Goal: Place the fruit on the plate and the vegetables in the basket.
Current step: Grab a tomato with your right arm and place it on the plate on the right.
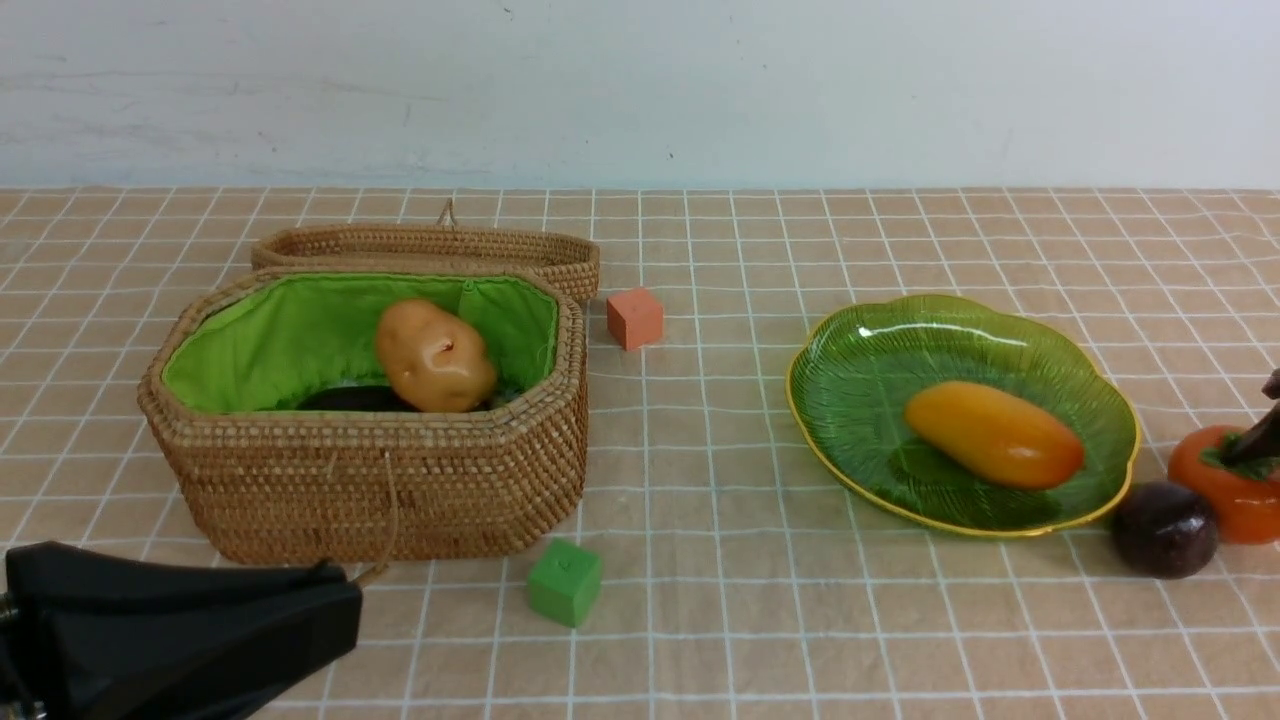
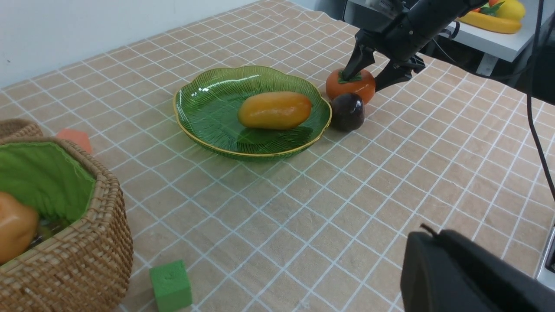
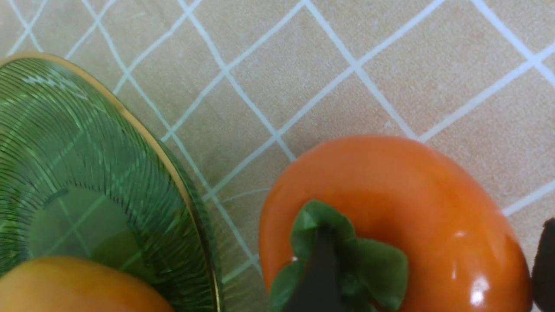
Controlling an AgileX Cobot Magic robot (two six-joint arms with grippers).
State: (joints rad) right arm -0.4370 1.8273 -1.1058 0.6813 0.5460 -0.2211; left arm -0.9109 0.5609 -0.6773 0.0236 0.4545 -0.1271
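Fruit is one-third placed: the mango (image 1: 995, 435) lies on the plate (image 1: 880, 345), while the persimmon (image 1: 1225, 490) and purple ball (image 1: 1165, 530) sit on the counter (image 1: 750, 600) just beside its rim. We judge the persimmon comes next: the right tool (image 2: 363, 81) stands spread astride it, not yet clamped. The left tool (image 1: 330, 610) is clenched on nothing, near the basket (image 1: 400, 480). Inside we see the potato (image 1: 435, 355) and a dark shape, probably the eggplant (image 1: 355, 400). The radish is hidden, so we cannot confirm it. The front view crops the persimmon.
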